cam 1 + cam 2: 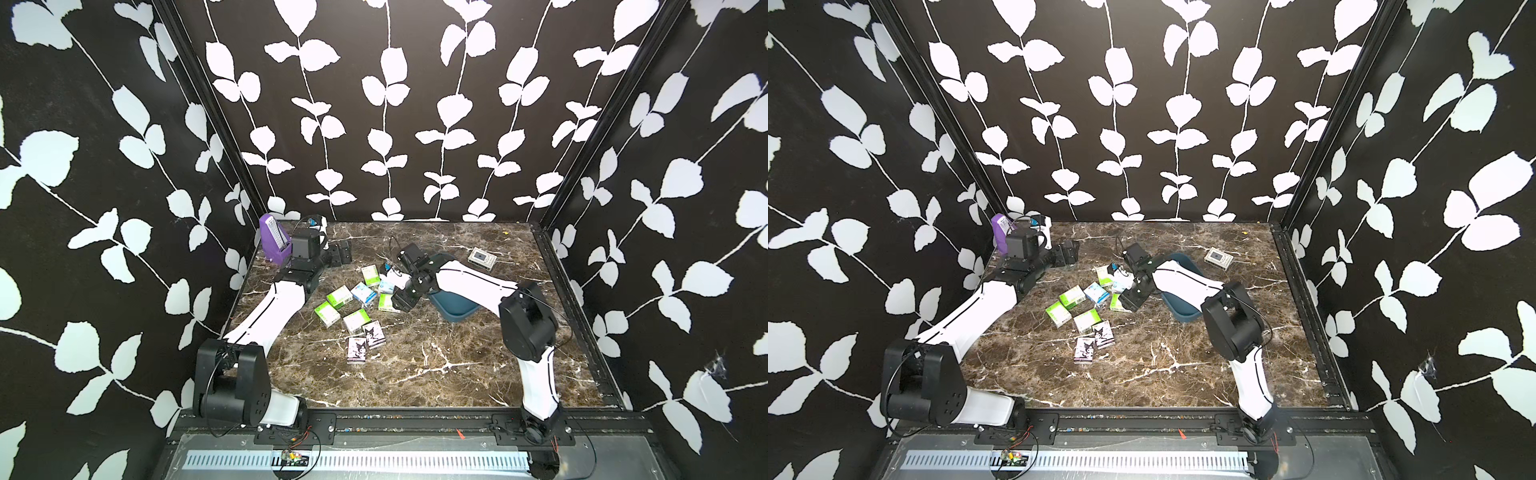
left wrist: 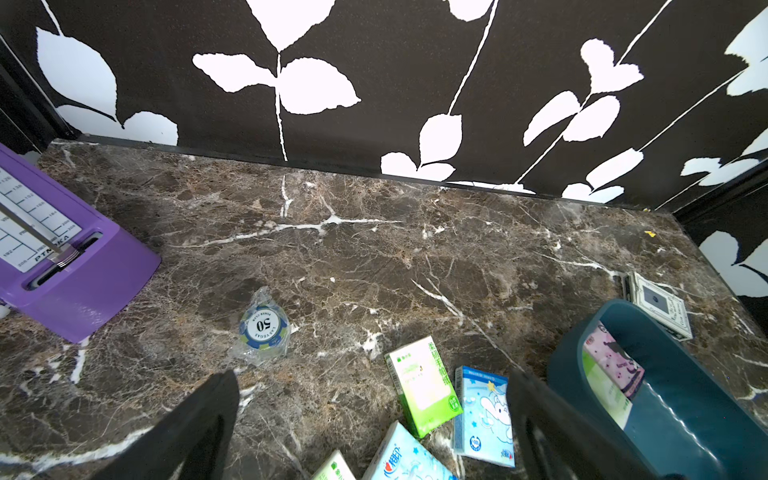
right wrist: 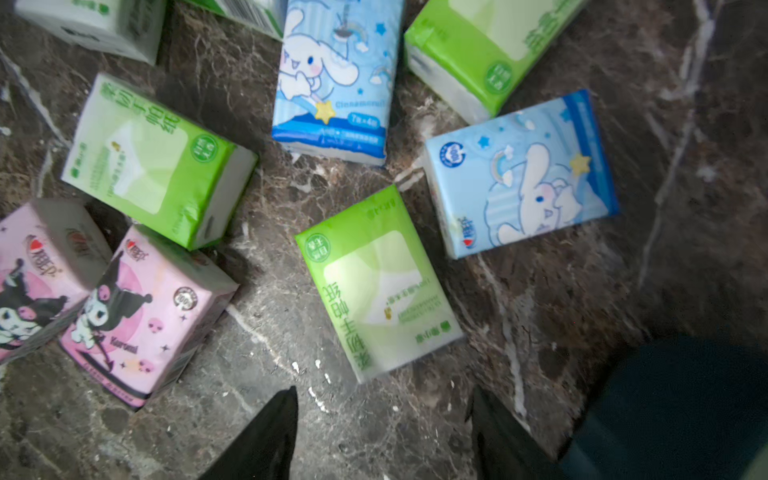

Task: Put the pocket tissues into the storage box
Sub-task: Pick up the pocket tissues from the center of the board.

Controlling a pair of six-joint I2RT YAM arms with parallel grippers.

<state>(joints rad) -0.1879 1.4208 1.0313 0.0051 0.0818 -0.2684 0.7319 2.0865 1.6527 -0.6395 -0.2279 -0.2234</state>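
Two pocket tissues (image 2: 611, 365), perhaps more, inside the storage box (image 2: 685, 415); roughly nine lie beside it; right tool (image 3: 382, 395) spread, empty.

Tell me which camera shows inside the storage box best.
The left wrist view: it looks into the storage box, with a pink pack inside. In both top views the right arm covers most of it; the right wrist view catches only a blurred corner.
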